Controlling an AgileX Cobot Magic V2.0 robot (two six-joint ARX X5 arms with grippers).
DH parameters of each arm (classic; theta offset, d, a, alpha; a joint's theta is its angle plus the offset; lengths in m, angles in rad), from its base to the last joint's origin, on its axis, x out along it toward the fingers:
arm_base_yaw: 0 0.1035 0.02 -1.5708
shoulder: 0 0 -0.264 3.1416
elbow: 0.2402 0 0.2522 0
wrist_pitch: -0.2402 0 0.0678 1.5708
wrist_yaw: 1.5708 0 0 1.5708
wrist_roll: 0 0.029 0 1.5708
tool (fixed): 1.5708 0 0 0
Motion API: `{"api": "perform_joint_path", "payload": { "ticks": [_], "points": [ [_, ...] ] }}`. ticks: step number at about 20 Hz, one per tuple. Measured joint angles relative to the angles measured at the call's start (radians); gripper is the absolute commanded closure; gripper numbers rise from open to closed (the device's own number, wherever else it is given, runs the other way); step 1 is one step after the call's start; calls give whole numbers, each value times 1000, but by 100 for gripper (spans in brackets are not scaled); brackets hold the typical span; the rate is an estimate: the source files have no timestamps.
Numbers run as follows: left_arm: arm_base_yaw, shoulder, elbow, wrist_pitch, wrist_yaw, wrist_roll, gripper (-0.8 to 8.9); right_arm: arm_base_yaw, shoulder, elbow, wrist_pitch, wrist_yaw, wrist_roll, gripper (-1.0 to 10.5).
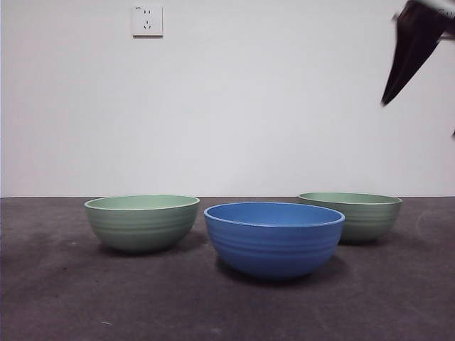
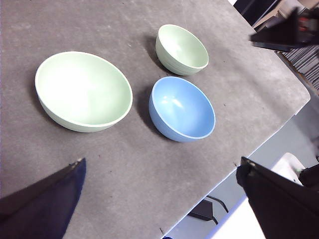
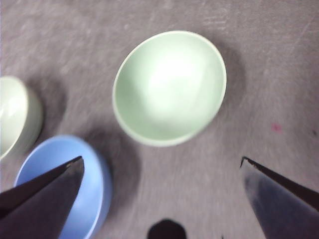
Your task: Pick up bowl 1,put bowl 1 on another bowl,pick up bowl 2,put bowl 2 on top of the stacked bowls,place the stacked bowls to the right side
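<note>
Three ribbed bowls stand apart on the dark table. The blue bowl (image 1: 274, 238) (image 2: 182, 108) (image 3: 65, 184) is nearest the front, in the middle. One pale green bowl (image 1: 142, 222) (image 2: 82, 92) (image 3: 15, 117) sits to its left. The other pale green bowl (image 1: 352, 213) (image 2: 182, 50) (image 3: 169, 87) sits behind it on the right. My right gripper (image 1: 412, 50) (image 3: 162, 159) hangs open high above that right green bowl, touching nothing; it also shows as a dark shape (image 2: 284, 32) in the left wrist view. High over the table, my left gripper (image 2: 162, 162) is open and holds nothing.
The table (image 1: 57, 298) is a dark grey mat whose edge (image 2: 259, 144) runs close to the blue bowl in the left wrist view. A white wall with a socket (image 1: 147, 20) stands behind the table.
</note>
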Motion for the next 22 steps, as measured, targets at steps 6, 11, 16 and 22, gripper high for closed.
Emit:
{"api": "perform_joint_path", "payload": {
  "ticks": [6, 11, 16, 22],
  "points": [
    [-9, 0, 0, 0, 0, 0, 270, 0, 184, 0, 163, 34, 67, 358],
    [-10, 0, 0, 0, 0, 0, 270, -1, 325, 0, 252, 52, 99, 489],
    [-10, 0, 0, 0, 0, 0, 270, -2, 401, 0, 315, 52, 117, 823],
    [-10, 0, 0, 0, 0, 0, 270, -2, 405, 0, 350, 101, 117, 829]
  ]
}}
